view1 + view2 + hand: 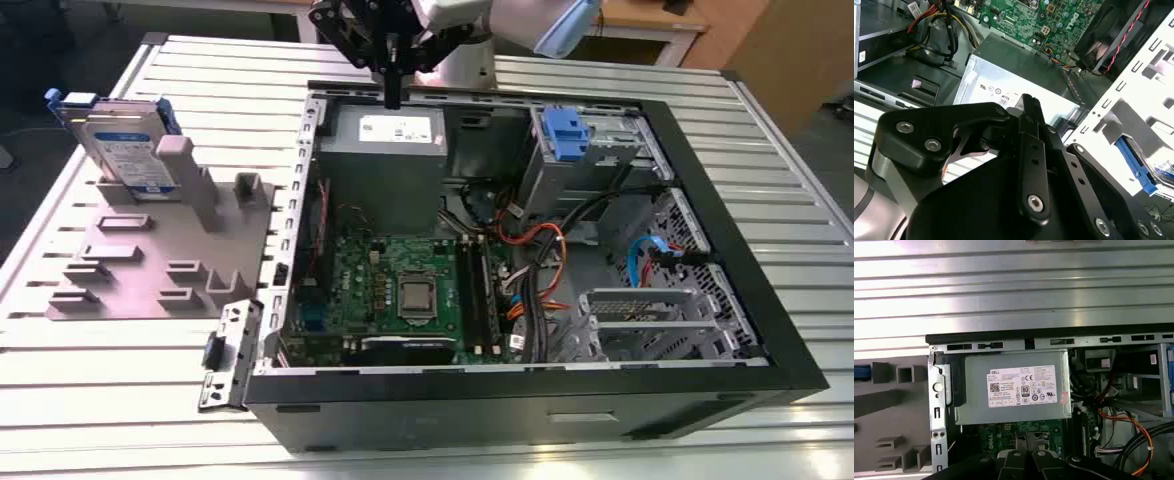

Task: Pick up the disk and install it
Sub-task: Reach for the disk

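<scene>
A robot arm's black gripper [392, 98] hangs over the far edge of an open computer case [534, 405]. Its fingers [391, 78] are pressed together into one narrow bar and hold nothing. The tip points straight down at the power-supply box [387, 150], a flat-sided block of dull grey sheet metal with a white rectangular sticker. Whether the tip touches it cannot be told. In the second wrist view the gripper's matte black links, studded with bright round screw heads, sit in front of the same box.

The disk [118, 140] is outside the case, well apart from the gripper, at the exterior view's left. It stands upright on its edge in a slot of a matte grey moulded fixture [134, 275] with blocky raised posts and pockets. The disk is a thin silver-grey slab with a white-and-blue label, framed by a blue plastic bracket.

Fixture and case share a desk [107, 410] of long ribbed metal slats. Inside the black-rimmed case lie a green motherboard [400, 285], a tangle of orange and black cables [541, 240], and a blue plastic latch [565, 135] on a perforated steel cage.
</scene>
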Controlling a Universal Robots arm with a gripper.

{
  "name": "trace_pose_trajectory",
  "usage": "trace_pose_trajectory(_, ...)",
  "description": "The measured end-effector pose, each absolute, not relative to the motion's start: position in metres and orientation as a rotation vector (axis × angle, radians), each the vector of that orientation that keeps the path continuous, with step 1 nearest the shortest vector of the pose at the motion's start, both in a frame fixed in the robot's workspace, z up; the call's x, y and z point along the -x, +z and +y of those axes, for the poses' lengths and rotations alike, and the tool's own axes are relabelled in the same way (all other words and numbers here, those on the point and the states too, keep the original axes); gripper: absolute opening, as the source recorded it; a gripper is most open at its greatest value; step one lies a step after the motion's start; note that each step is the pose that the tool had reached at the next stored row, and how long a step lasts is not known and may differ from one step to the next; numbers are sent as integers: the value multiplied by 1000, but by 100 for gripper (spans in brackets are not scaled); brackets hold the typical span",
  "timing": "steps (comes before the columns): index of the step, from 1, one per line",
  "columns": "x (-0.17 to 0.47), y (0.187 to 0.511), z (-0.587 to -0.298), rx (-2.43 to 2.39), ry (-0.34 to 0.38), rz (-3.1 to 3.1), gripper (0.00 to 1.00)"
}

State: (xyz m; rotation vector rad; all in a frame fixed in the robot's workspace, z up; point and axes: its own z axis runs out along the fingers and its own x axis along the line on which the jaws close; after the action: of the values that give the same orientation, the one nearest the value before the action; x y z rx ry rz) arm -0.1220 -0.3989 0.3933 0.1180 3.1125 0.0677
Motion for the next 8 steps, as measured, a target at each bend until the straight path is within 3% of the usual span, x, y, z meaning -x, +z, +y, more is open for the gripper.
trace_pose_trajectory(8, 124, 393, -399, -118, 68, 3112, 11)
